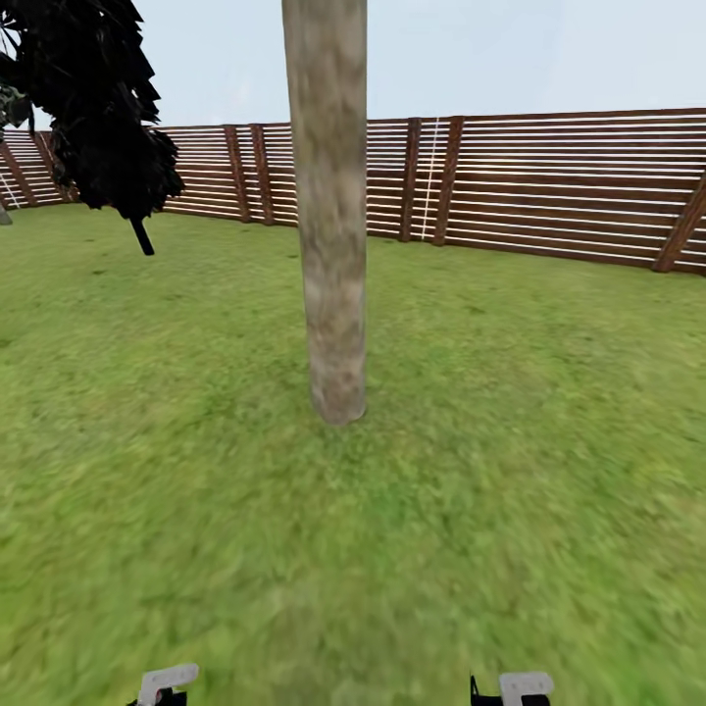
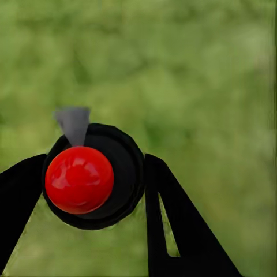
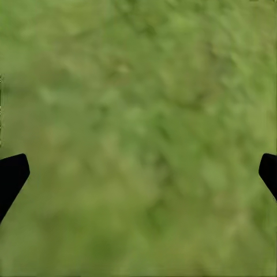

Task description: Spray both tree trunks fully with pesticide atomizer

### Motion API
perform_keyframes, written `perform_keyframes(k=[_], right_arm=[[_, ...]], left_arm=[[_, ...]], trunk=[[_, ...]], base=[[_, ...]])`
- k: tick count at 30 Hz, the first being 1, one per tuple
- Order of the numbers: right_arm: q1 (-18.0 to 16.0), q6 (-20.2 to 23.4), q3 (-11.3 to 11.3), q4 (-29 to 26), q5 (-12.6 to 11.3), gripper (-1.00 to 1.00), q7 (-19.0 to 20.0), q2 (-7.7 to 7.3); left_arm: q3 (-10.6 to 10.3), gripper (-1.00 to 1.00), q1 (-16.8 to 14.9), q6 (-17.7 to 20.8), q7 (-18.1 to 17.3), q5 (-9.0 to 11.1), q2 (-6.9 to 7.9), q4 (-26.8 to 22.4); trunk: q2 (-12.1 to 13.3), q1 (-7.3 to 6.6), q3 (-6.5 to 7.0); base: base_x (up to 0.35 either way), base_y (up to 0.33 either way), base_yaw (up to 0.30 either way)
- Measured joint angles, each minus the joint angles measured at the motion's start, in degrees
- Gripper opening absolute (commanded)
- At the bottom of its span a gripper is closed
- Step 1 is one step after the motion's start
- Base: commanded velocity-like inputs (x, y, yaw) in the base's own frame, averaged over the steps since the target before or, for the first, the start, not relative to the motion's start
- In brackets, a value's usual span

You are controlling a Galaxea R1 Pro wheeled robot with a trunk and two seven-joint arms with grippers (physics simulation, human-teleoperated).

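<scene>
Our left gripper is clamped on the small black, red-topped pesticide atomizer — light, rigid, likely slick; right gripper spread apart; mottled grey-brown tree trunk at twelve o'clock.

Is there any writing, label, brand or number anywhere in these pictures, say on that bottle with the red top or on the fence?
None can be read.
Pesticide atomizer, held in the left claw: red top and dark body, no label showing.
Fence: plain slats, no sign.
Tree trunk: mottled bark only.
</scene>
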Motion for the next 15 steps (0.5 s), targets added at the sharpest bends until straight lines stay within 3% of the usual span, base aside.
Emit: perform_keyframes(k=[3, 9, 13, 15], right_arm=[[0.0, -0.9, -0.1, 0.1, 0.0, 1.0, -0.1, 0.13], [0.0, -1.0, 0.0, -3.8, 0.2, 1.0, 0.1, -0.15], [0.0, -0.9, 0.1, -8.8, 0.4, 1.0, 0.4, -0.26], [0.0, -0.8, 0.2, -12.3, 0.7, 1.0, 2.9, -0.3]], left_arm=[[-0.6, -1.0, 0.0, -0.1, -0.2, -0.4, 0.4, -3.8], [-1.1, -1.0, -0.8, 0.3, -0.5, -1.2, 0.01, -4.3], [-3.3, -1.0, -0.9, 0.7, -1.8, -4.5, 0.28, -4.3], [-4.7, -1.0, -2.3, 2.3, -4.9, -7.5, 0.5, -4.5]], trunk=[[0.0, 0.0, 0.01], [0.0, 0.0, 0.0], [0.0, 0.0, 0.0], [0.0, 0.0, 0.01]], base=[[0.339, 0.0, 0.0], [0.339, 0.0, 0.0], [0.339, 0.0, 0.0], [0.339, 0.0, 0.0]])
